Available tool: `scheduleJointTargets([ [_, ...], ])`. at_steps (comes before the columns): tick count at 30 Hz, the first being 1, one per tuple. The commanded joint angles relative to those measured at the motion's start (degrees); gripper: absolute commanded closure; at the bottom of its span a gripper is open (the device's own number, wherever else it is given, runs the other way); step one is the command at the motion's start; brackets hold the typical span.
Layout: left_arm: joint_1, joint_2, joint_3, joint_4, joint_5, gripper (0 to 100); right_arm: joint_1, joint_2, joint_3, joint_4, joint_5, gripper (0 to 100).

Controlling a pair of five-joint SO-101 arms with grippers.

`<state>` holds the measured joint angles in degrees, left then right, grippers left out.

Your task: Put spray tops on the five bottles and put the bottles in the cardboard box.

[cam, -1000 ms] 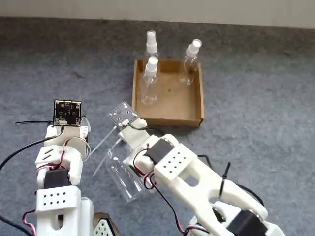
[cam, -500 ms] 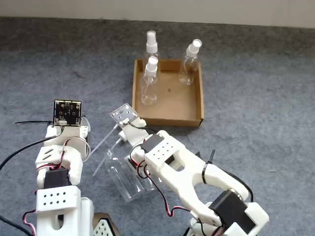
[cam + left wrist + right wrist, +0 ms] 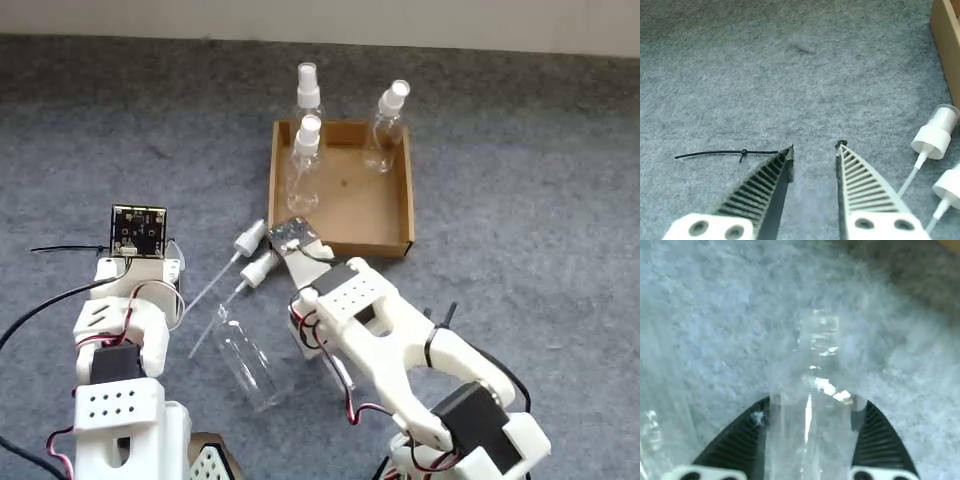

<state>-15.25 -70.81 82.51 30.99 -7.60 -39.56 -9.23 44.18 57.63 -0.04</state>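
My right gripper (image 3: 812, 402) is closing on a clear bottle (image 3: 815, 365) without a top, its fingers on both sides just above the carpet. From above, the right arm (image 3: 370, 320) covers that bottle, close to the near side of the cardboard box (image 3: 400, 215). A second topless bottle (image 3: 245, 358) lies beside the arm. Two loose spray tops (image 3: 248, 238) (image 3: 258, 268) lie with their tubes on the carpet. One topped bottle (image 3: 303, 165) stands in the box, another (image 3: 385, 125) at its far corner, a third (image 3: 308, 90) behind it. My left gripper (image 3: 814, 146) is open over bare carpet.
A black cable tie (image 3: 730, 152) lies on the grey carpet to the left of the left gripper. The spray tops (image 3: 935, 135) sit just off its side, and the box corner (image 3: 946, 30) shows farther off. Open carpet stretches on both sides of the box.
My right arm has swung to the right, nearer the box, uncovering the two spray tops. The left arm has stayed still.
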Motion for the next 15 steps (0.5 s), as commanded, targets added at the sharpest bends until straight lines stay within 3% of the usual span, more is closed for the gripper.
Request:
scheduleJointTargets([
  [1, -0.31, -0.84, -0.31, -1.14, -0.35, 86, 1.80, -6.37, -2.86, 5.76, 5.27, 89.2],
  [5, -0.31, -0.84, -0.31, -1.14, -0.35, 86, 2.51, -19.21, -0.31, 15.16, 8.88, 93.3],
  [8, -0.31, -0.84, -0.31, -1.14, -0.35, 86, 8.48, -29.23, -0.31, 24.40, 12.66, 93.7],
  [11, -0.31, -0.84, -0.31, -1.14, -0.35, 86, 22.64, -37.05, -0.22, 28.79, 19.87, 93.7],
  [15, -0.31, -0.84, -0.31, -1.14, -0.35, 86, 45.41, -38.64, 0.22, 25.10, 33.14, 93.7],
])
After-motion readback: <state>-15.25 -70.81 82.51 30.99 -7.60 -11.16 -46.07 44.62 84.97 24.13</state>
